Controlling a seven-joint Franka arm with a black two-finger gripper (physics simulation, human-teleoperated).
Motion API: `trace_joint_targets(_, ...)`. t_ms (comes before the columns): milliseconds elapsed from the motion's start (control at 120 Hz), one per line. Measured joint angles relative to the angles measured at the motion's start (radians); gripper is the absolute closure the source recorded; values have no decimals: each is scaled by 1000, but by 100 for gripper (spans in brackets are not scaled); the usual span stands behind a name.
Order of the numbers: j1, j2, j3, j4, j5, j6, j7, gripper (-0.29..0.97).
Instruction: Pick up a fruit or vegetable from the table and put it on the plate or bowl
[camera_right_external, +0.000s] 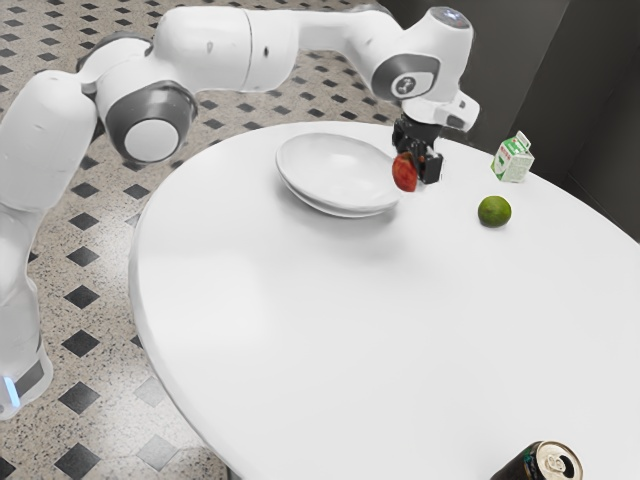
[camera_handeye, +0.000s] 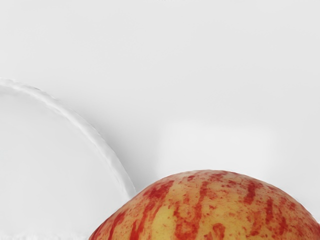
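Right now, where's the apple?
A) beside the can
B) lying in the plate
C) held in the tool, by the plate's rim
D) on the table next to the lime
C: the tool is shut on the apple by the rim of the plate, and the wrist view shows the apple just outside that rim.

White arm (camera_right_external: 250, 45), grey joints (camera_right_external: 150, 125) (black gripper (camera_right_external: 414, 170)), perhaps blue base-light (camera_right_external: 10, 390).
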Motion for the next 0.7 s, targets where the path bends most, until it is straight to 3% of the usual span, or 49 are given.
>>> trace_joint_targets(183, 39, -7, 86, -5, -13, -13, 8, 31)
trace_joint_targets(425, 120, 1, 84, -5, -30, -18, 26, 28)
trace_joint_targets(533, 126, 4, 81, -5, -38, -19, 33, 12)
trace_joint_targets(700, 143, 6, 68, -5, -50, -20, 41, 4)
